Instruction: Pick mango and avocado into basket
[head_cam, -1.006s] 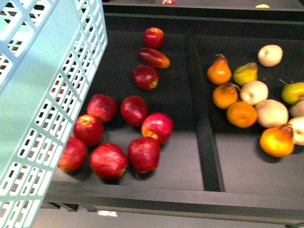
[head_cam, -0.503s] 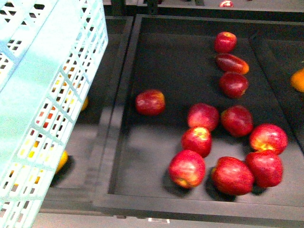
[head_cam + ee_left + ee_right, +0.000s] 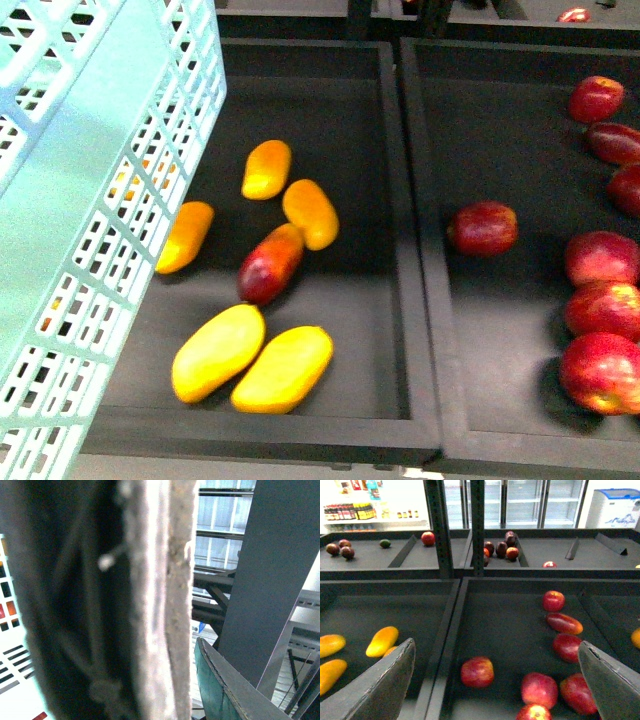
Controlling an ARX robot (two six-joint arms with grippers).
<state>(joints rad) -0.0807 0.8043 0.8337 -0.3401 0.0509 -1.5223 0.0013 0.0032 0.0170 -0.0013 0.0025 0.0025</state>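
The light turquoise basket [image 3: 90, 200] fills the left of the front view, tilted, with slotted walls. My left gripper [image 3: 186, 645] is shut on it; its wrist view shows a blurred pale and dark part of the basket [image 3: 160, 595] pressed close beside one finger [image 3: 220, 690]. Several mangoes lie in a black tray: two big yellow ones [image 3: 218, 352] in front, orange ones [image 3: 310, 213] behind, a reddish one [image 3: 270, 264] between. My right gripper [image 3: 496, 650] hangs open over a red apple [image 3: 477, 671]. A small dark green fruit, seemingly the avocado [image 3: 385, 543], sits on the far shelf.
The tray [image 3: 480, 110] to the right holds several red apples [image 3: 483, 227]. A raised black divider [image 3: 412, 250] separates the two trays. More mangoes [image 3: 382, 640] show left of the right gripper. The upper shelf [image 3: 530, 550] carries a few dark and red fruits behind metal posts [image 3: 440, 525].
The front view has slid left along the shelf: pears and apples gave way to the apple tray, then the mango tray. The basket kept its place in view.
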